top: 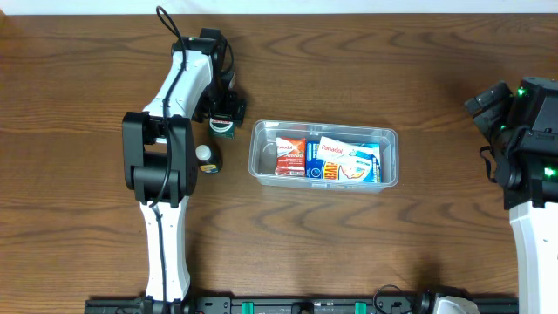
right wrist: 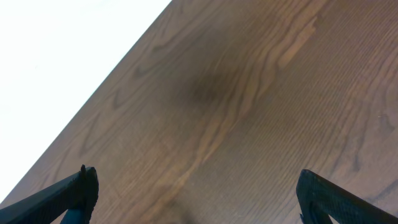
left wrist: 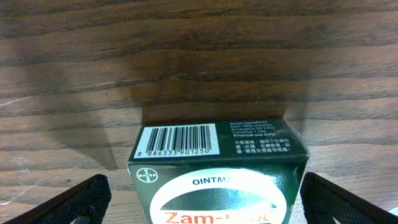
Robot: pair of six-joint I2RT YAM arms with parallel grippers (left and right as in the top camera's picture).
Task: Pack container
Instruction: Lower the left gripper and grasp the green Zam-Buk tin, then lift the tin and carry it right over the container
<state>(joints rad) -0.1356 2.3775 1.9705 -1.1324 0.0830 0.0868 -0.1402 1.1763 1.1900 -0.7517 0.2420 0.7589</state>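
Observation:
The container (top: 391, 159) is a clear shallow tub at the table's centre, holding a red medicine box (top: 290, 155), a white Panadol box (top: 342, 161) and a blue box (top: 373, 150). My left gripper (top: 223, 119) is left of the tub, lowered over a dark green Zam-Buk ointment box (left wrist: 217, 158). In the left wrist view its fingers (left wrist: 205, 202) are open, one on each side of the box, with small gaps. My right gripper (right wrist: 199, 199) is open and empty over bare wood at the far right (top: 493, 106).
A small dark bottle with a white cap (top: 206, 158) stands just left of the tub, beside the left arm. The table's far edge shows in the right wrist view (right wrist: 118, 62).

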